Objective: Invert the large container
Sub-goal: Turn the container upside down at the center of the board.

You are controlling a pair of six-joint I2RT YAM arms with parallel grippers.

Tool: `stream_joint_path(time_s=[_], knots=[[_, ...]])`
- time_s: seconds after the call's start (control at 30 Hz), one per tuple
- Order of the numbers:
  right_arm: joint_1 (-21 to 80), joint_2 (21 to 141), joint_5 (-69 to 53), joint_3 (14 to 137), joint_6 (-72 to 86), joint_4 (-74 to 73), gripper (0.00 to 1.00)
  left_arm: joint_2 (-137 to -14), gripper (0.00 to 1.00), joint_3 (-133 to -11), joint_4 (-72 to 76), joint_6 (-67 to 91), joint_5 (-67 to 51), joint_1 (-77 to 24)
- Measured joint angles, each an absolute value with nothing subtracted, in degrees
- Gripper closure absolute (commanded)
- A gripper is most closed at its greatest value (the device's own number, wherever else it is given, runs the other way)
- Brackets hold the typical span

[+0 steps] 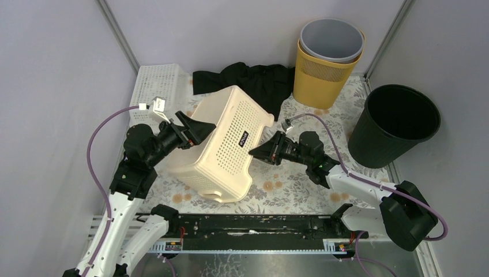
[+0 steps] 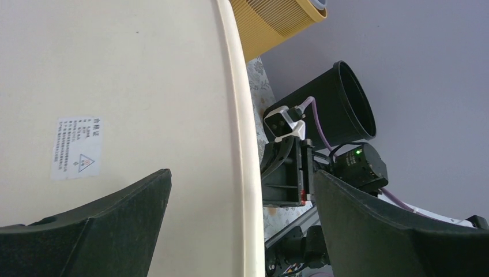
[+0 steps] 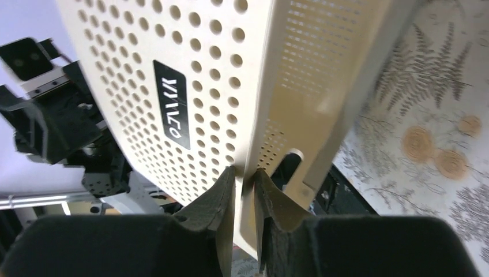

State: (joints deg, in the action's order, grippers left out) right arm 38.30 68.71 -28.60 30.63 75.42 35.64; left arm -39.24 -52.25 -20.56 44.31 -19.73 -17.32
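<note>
The large container is a cream perforated basket [image 1: 228, 138], tilted on its side in the middle of the table. My left gripper [image 1: 199, 128] is open at its upper left. In the left wrist view the jaws stand wide apart with the basket's smooth bottom [image 2: 115, 75] and its edge between them, neither finger [image 2: 98, 231] clearly touching. My right gripper [image 1: 256, 152] is shut on the basket's right rim. In the right wrist view both fingers [image 3: 219, 202] pinch the thin cream wall [image 3: 190, 69] beside a handle slot.
A yellow bin with a grey bin nested in it [image 1: 323, 69] stands at the back. A black bin [image 1: 395, 124] stands at the right. A white basket [image 1: 155, 86] and a black cloth [image 1: 254, 78] lie behind the container. The floral table cover [image 1: 288, 190] shows in front.
</note>
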Motion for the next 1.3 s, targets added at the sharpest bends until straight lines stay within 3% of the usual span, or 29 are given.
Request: stream_joint_path(time_s=[0.17,0.4,1.3], knots=[[37.8,68.5,-27.6,27.7,74.2,31.0,0.78,-39.2,0.00,-52.2,-20.6,44.4,-19.7,-17.3],[37.2,68.8,-26.6,25.3,72.9,25.1,0.85,-39.2,0.00,-52.2,-20.6,44.6,-19.7,-17.3],[33.8,78.4,-27.7,27.9,66.8,23.3,0.87,-39.4,0.00,-47.6,-20.2,45.5,-19.7,-17.3]])
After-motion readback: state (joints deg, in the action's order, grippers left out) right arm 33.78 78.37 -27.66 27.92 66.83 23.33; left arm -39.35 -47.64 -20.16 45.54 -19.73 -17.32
